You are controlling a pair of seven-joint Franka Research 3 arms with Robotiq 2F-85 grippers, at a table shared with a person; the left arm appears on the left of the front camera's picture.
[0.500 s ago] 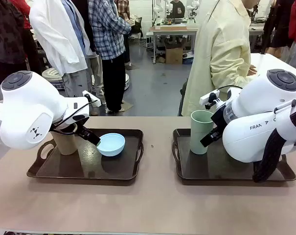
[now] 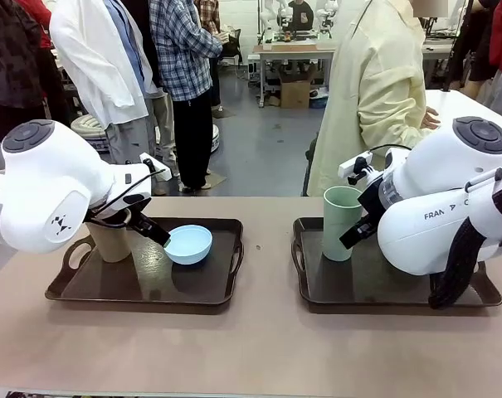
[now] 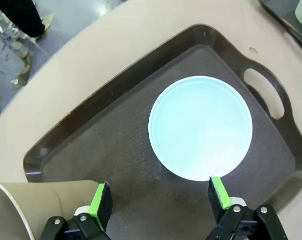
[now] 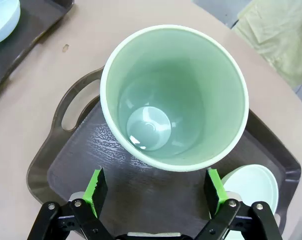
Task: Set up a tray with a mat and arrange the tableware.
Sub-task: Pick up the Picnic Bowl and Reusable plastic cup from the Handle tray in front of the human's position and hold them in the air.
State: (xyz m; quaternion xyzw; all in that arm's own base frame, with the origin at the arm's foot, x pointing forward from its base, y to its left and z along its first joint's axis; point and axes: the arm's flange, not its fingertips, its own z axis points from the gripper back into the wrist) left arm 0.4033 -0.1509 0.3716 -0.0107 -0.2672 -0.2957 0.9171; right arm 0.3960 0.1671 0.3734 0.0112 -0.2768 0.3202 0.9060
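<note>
Pale green tumbler (image 4: 173, 95) stands upright on the right tray (image 4: 86, 165), your right gripper (image 4: 156, 189) spread wide and empty beside it; likely rigid, glossy, breakable: grip its wall just below the rim.

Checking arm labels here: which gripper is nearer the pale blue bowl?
Left. The left gripper hovers open just beside the pale blue bowl; the right gripper is by the pale green tumbler on the other tray.

The left arm (image 2: 43, 186) and right arm (image 2: 437, 211) are glossy white and rounded, with dark grey caps (image 2: 28, 135) and black cables (image 2: 122, 195). The left gripper (image 3: 159, 197) and right gripper (image 4: 155, 192) are black with green pads (image 4: 97, 192).
</note>
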